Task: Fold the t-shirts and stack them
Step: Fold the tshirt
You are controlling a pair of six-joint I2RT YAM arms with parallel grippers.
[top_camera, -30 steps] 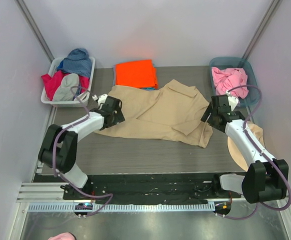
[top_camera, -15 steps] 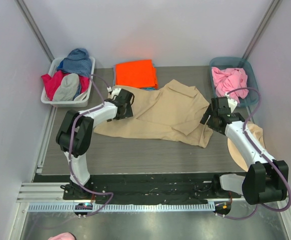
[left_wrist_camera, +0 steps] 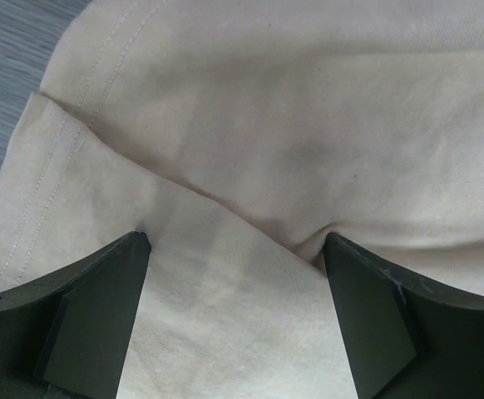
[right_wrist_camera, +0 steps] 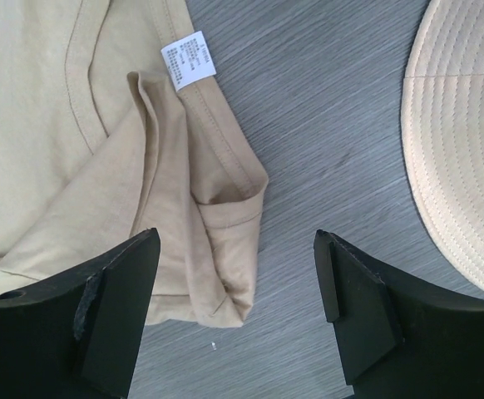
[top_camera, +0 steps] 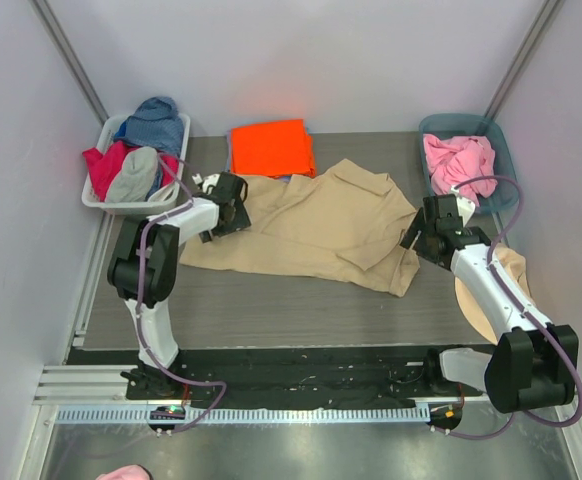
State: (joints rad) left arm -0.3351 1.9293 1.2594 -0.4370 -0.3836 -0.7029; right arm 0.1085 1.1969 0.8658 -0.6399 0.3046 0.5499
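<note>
- Tan shirt (top_camera: 311, 225), 1: lies spread across the middle of the tabletop (top_camera: 271, 310), its right corner bunched and its care label (right_wrist_camera: 188, 54) showing. It is probably laid out because it is the piece now being folded.
- Orange shirt (top_camera: 272, 147), 1: folded into a neat rectangle at the far edge, touching the tan shirt. It likely forms the base of the stack.
- Pink shirt (top_camera: 458, 160), 1: crumpled in the teal basket (top_camera: 501, 150) at far right, apparently waiting its turn.
- White basket (top_camera: 96, 195), 1: sits at far left and holds a heap of blue, red and grey cloth. How many pieces cannot be told.
- Beige hat (right_wrist_camera: 458, 150), 1: lies on the tabletop's right edge, apart from the tan shirt.
- Left gripper (left_wrist_camera: 234, 249), 1: spread wide and holding nothing, it presses on the tan shirt near its left hem, sliding it to the left.
- Right gripper (right_wrist_camera: 238, 249), 1: spread and holding nothing, it hangs over the bunched right corner.
</note>
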